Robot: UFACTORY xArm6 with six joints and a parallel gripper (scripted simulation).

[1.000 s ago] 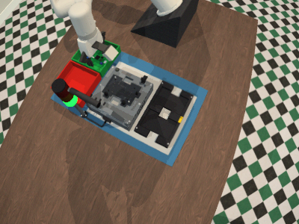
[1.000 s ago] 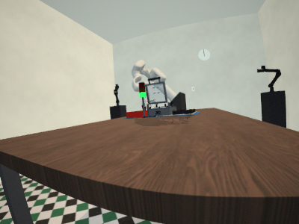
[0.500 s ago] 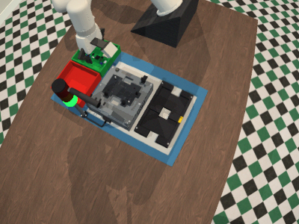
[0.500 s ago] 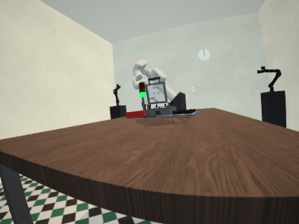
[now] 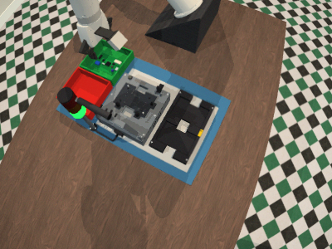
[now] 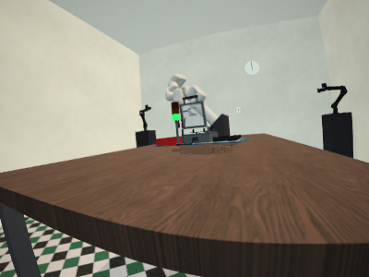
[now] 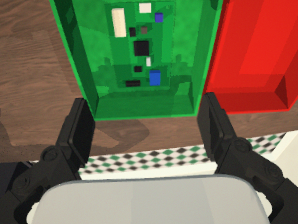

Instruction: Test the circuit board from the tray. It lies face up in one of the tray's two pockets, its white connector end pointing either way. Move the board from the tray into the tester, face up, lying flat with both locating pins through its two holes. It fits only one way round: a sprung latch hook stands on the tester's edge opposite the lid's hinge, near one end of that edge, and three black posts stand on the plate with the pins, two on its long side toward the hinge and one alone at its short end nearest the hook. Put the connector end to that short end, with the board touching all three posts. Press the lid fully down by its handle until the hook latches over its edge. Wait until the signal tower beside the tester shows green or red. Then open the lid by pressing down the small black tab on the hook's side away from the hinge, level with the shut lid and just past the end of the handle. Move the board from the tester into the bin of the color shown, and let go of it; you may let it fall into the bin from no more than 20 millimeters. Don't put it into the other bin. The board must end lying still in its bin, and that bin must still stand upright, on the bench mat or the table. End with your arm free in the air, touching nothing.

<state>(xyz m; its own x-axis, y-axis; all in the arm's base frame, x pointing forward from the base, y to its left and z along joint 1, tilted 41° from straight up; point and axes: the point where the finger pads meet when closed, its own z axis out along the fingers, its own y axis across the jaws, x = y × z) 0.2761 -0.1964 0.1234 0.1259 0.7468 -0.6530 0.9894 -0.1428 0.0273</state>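
The circuit board [image 7: 140, 46] is a green card lying face up, with a white connector at one end, a smaller white part beside it, black chips down the middle and two small blue parts. It lies flat on the floor of the green bin [image 7: 69, 63], inside its walls and touching nothing else.

The red bin [image 7: 256, 50] stands just beside the green bin, wall to wall, and holds nothing. On the far side of the red bin from the green bin, the signal tower [image 5: 76, 109] glows green. The tester [image 5: 137, 109] stands next to both bins with its lid raised, and the black tray [image 5: 183, 126] lies beyond the tester.

The gripper [image 7: 145, 137] hangs above the worktop [image 5: 124, 199] just outside the green bin's near wall, its fingers spread wide and released, grasping nothing.
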